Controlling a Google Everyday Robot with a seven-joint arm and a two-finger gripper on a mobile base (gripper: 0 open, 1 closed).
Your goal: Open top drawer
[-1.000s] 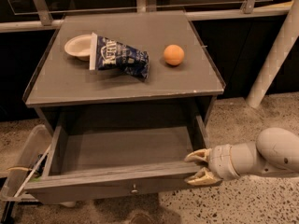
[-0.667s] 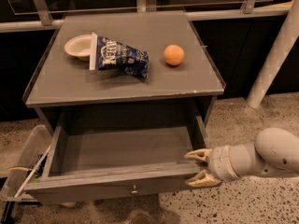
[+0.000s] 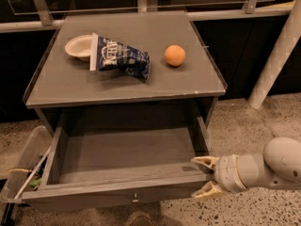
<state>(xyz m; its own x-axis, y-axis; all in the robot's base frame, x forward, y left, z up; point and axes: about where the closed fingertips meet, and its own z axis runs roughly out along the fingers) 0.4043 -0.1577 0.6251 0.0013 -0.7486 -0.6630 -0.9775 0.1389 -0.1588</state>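
The top drawer (image 3: 117, 192) is a wide grey wooden drawer, pulled far out of the grey cabinet, and its inside shows bare. A small round metal knob (image 3: 135, 200) sits at the centre of its front panel. My gripper (image 3: 204, 177) is at the drawer's front right corner, level with the front panel's right end. Its two tan fingers (image 3: 205, 161) are spread apart, pointing left, with the drawer's front panel between them. The white arm (image 3: 268, 166) reaches in from the right. The lower drawers are out of view.
On the cabinet top (image 3: 122, 84) lie a white bowl (image 3: 78, 46), a blue chip bag (image 3: 120, 58) and an orange (image 3: 175, 55). A clear bin (image 3: 23, 166) stands at the left of the drawer. A white pole (image 3: 275, 55) leans at right. The floor is speckled.
The drawer has come out a little further and my gripper stays at its front right corner.
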